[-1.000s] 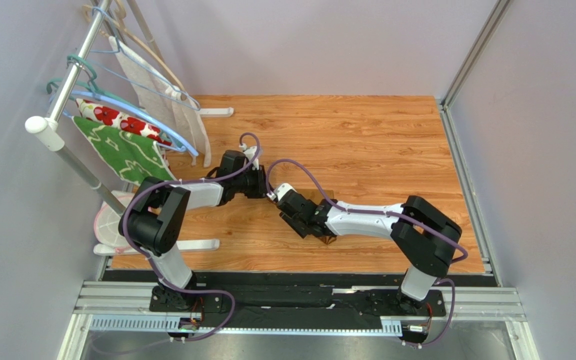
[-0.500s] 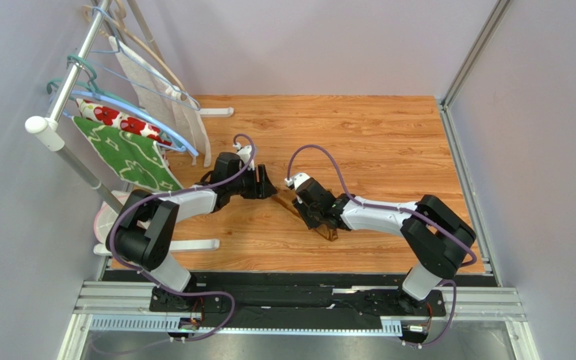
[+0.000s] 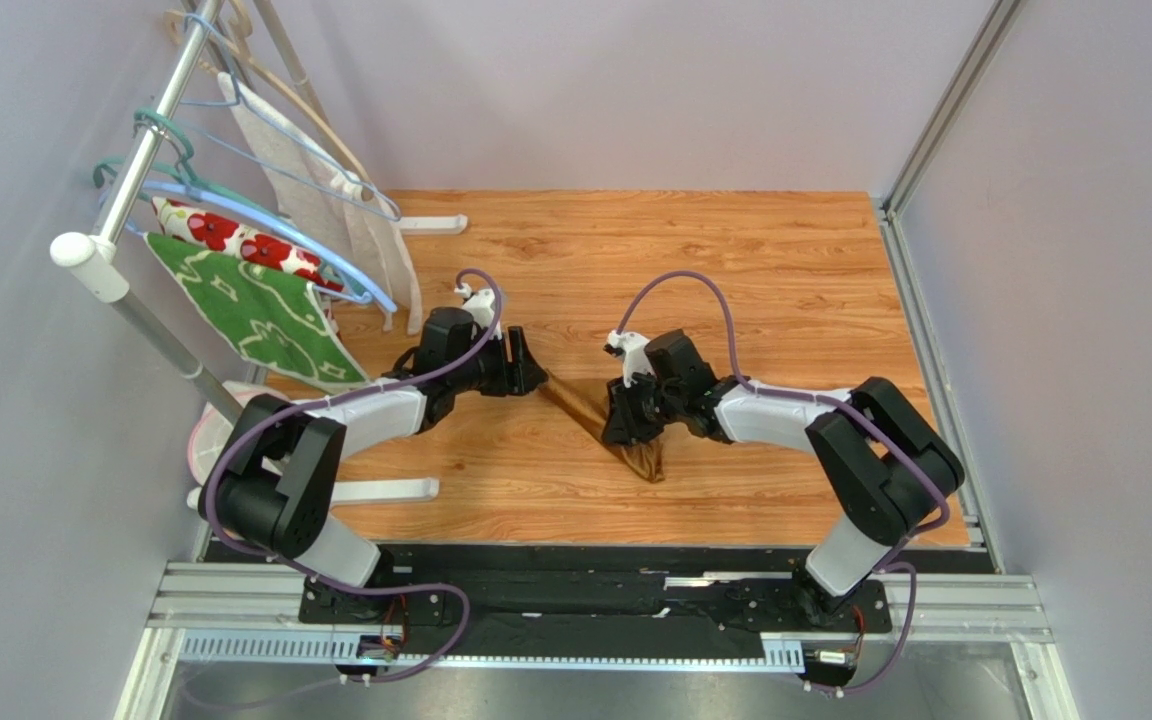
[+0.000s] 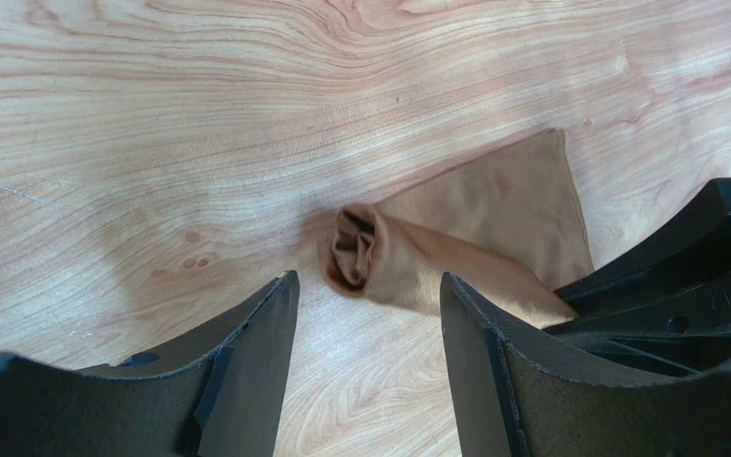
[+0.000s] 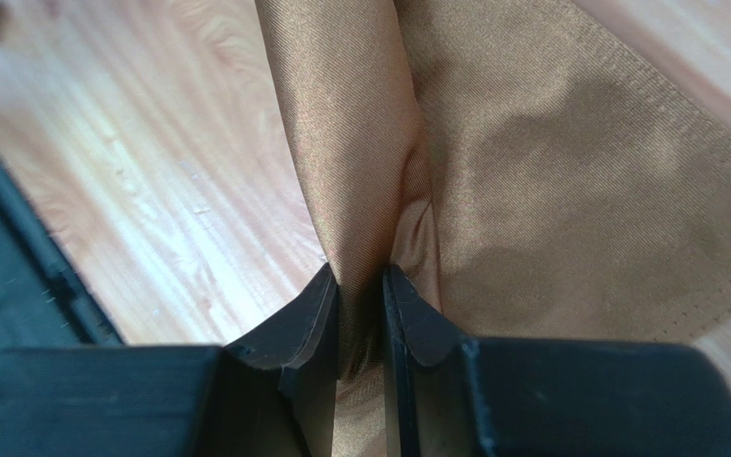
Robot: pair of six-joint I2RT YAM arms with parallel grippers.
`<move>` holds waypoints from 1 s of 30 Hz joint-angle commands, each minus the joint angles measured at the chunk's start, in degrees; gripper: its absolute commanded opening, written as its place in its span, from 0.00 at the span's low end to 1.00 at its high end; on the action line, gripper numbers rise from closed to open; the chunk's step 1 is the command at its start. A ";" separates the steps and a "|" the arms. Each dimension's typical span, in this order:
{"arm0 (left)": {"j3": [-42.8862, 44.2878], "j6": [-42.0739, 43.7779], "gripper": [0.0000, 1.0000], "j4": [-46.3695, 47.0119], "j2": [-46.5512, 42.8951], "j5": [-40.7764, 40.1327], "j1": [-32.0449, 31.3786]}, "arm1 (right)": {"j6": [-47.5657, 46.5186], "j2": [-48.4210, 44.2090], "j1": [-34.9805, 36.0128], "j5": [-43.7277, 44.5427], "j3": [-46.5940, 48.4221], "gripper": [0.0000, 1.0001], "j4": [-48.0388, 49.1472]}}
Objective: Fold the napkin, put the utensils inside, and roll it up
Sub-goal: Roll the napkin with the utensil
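The napkin (image 3: 593,414) lies on the wooden table as a narrow golden-brown roll running diagonally between my two grippers. In the left wrist view its rolled end (image 4: 358,257) faces me, with a flat triangular flap beyond it. My left gripper (image 3: 534,366) (image 4: 367,279) is open, its fingers just short of that end and apart from it. My right gripper (image 3: 633,426) (image 5: 360,278) is shut on a pinched ridge of the napkin (image 5: 541,181) near the other end. The utensils are hidden.
A clothes rack (image 3: 132,180) with hangers stands at the left, carrying a green leaf-patterned cloth (image 3: 259,311) and a white cloth with red flowers (image 3: 222,233). Its white foot (image 3: 387,489) lies near the left arm. Grey walls close in the table on both sides.
My left gripper has opened, let go of the roll's end and risen a little. My right gripper has turned and closed on the napkin.
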 commanded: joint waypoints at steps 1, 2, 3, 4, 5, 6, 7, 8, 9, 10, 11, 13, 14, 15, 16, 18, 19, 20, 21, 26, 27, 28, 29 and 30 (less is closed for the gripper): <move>-0.03 0.59 0.65 2.59 -0.32 -0.40 0.09 | 0.46 4.44 -1.43 -10.75 -3.62 0.21 -4.71; -0.03 0.59 0.65 2.59 -0.32 -0.31 0.17 | 0.46 5.05 -1.70 -12.15 -3.54 0.21 -4.71; 0.06 0.59 0.64 2.59 -0.23 -0.31 0.26 | 0.55 5.41 -1.88 -12.69 -3.45 0.21 -4.54; 0.15 0.51 0.63 2.42 0.03 -0.14 0.26 | 0.55 5.76 -2.05 -13.22 -3.45 0.21 -4.36; 0.24 0.51 0.62 2.24 0.29 -0.05 0.26 | 0.81 5.94 -2.58 -14.27 -3.53 0.21 -4.19; 0.67 0.42 0.61 1.89 0.56 0.04 0.26 | 1.07 6.46 -2.93 -14.71 -3.62 0.21 -3.40; 1.02 0.42 0.58 1.02 1.26 0.30 0.26 | 1.51 6.73 -3.54 -15.06 -3.62 0.21 -3.13; 1.29 0.42 0.57 0.40 1.52 0.56 0.26 | 1.86 6.99 -3.90 -15.68 -3.71 0.21 -3.04; 1.73 0.42 0.55 -0.13 1.79 0.39 0.26 | 2.13 7.60 -4.25 -15.86 -3.54 0.21 -2.87; 1.82 0.42 0.55 -1.00 1.96 0.13 0.18 | 2.39 7.96 -4.69 -16.03 -3.19 0.21 -2.87; 1.82 0.42 0.55 -1.36 1.88 -0.05 0.26 | 2.65 8.22 -5.04 -16.73 -3.01 0.21 -2.95; 1.73 0.42 0.55 -2.15 1.36 -0.84 0.26 | 3.09 9.27 -5.83 -17.26 -2.40 0.21 -3.13; 1.56 0.42 0.55 -2.24 1.00 -1.01 0.26 | 3.10 9.71 -6.09 -17.87 -2.13 0.21 -3.39; 1.12 0.42 0.56 -2.16 0.65 -1.19 0.26 | 3.01 10.15 -6.44 -17.97 -1.87 0.20 -3.83; 0.85 0.33 0.57 -1.46 0.13 -1.19 0.26 | 2.83 10.85 -6.80 -18.23 -1.69 0.21 -4.09; 0.15 -0.02 0.58 0.12 0.03 -0.50 0.26 | 2.40 11.65 -7.15 -18.67 -1.08 0.21 -4.71; 0.06 -0.19 0.58 0.57 0.21 0.03 0.26 | 2.39 12.17 -7.50 -18.85 -0.99 0.21 -4.89; 0.06 -0.37 0.58 0.92 0.56 0.65 0.26 | 2.31 12.53 -7.59 -19.20 -0.64 0.20 -4.89; 0.23 -0.72 0.58 1.53 1.43 1.70 0.26 | 2.31 12.70 -7.68 -19.11 -0.37 0.20 -5.15; 0.59 -1.95 0.53 3.20 3.46 4.43 0.26 | 2.48 13.58 -8.12 -19.02 0.24 0.20 -5.77; 0.59 -2.04 0.47 3.38 3.98 4.87 0.18 | 2.48 13.50 -8.12 -18.94 0.42 0.20 -5.94; 0.76 -2.13 0.44 3.12 4.34 4.96 0.26 | 2.48 13.24 -8.12 -18.94 0.51 0.20 -6.12; 1.46 -2.13 0.42 2.68 4.77 5.31 0.26 | 2.48 12.71 -8.12 -18.85 0.68 0.20 -6.47; 1.99 -2.04 0.40 1.64 5.91 5.66 0.26 | 2.48 12.53 -8.12 -18.76 1.03 0.20 -6.73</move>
